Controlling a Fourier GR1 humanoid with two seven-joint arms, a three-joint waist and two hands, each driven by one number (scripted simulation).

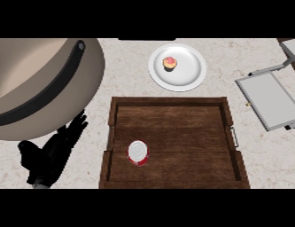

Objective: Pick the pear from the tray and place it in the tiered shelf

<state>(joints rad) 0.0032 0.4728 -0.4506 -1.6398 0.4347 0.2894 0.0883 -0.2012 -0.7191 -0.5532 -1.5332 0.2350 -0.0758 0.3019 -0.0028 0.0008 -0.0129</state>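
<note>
The dark wooden tray (173, 105) lies at the middle of the counter. Inside it, near the front left, I see only a red and white can (137, 153) standing upright. No pear shows anywhere in the head view. The grey-white tiered shelf (272, 100) stands at the right edge, its shelves bare. My left hand (50, 153) is at the lower left, just outside the tray's left wall, fingers straight and holding nothing. My right hand does not show.
A white plate (178, 76) behind the tray carries a small yellow and red item (169, 63). A large beige rounded shape with a black band (25, 84) fills the upper left, close to the view, and hides the counter there.
</note>
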